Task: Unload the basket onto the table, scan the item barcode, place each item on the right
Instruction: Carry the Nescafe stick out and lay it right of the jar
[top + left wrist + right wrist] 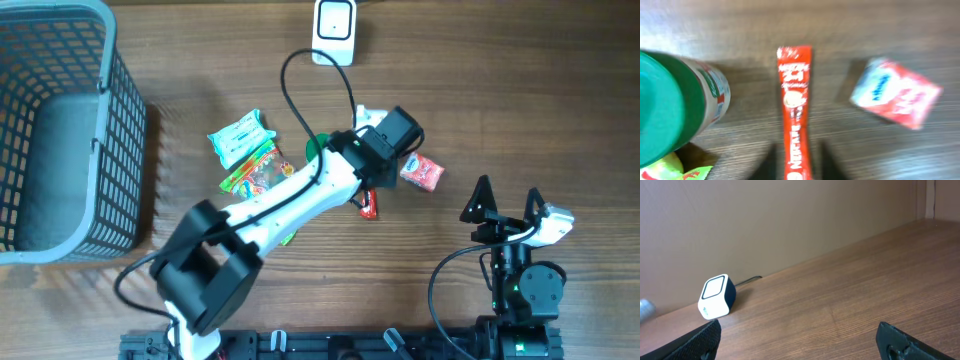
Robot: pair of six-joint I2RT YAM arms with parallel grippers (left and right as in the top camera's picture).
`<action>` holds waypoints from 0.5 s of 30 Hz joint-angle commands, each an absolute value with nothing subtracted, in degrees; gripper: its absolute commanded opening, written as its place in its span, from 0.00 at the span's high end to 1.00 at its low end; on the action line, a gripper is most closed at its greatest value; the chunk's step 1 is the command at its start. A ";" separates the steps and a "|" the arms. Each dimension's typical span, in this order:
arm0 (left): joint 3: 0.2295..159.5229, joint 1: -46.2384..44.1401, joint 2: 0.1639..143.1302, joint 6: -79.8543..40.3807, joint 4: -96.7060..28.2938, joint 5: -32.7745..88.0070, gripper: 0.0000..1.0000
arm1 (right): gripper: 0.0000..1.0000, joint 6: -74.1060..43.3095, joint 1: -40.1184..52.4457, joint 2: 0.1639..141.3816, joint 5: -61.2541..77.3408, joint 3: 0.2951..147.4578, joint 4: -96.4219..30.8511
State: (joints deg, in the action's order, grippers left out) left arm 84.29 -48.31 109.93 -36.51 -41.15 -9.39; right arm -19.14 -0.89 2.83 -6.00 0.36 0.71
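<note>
Left end effector point(797, 162) clenched on red paper stick sachet point(794, 100) mid-bench, likely for lift toward white box scanner point(333, 25); right end effector point(800, 337) released.

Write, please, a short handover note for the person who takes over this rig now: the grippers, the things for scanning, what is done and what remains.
Left gripper: shut on the lower end of the red stick sachet. The wrist view is blurred, so I cannot tell if the sachet is off the table.
Right gripper: open, empty, at the near right.
Scanner: at the far edge of the table, apart from the sachet.
Done: sachet gripped.
Left: carry it to the scanner and show the barcode.
</note>
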 commanded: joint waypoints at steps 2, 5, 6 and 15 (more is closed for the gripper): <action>83.53 -48.10 110.43 -38.48 -39.94 -8.82 0.96 | 0.00 -18.15 -0.60 2.81 -5.32 0.30 0.89; 81.06 -48.10 111.18 -38.76 -37.39 -8.16 0.96 | 0.00 -18.15 -0.60 2.81 -5.32 0.30 0.89; 80.14 -48.10 111.59 -39.66 -36.69 -7.51 0.96 | 0.00 -18.15 -0.60 2.81 -5.32 0.30 0.89; 77.60 -48.14 114.50 -40.86 -32.51 -4.47 0.96 | 0.00 -18.15 -0.60 2.81 -5.32 0.30 0.86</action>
State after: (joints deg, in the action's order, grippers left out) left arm 78.02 -48.31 113.62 -39.59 -32.84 -5.48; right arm -19.14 -0.89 2.83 -6.00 0.36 0.71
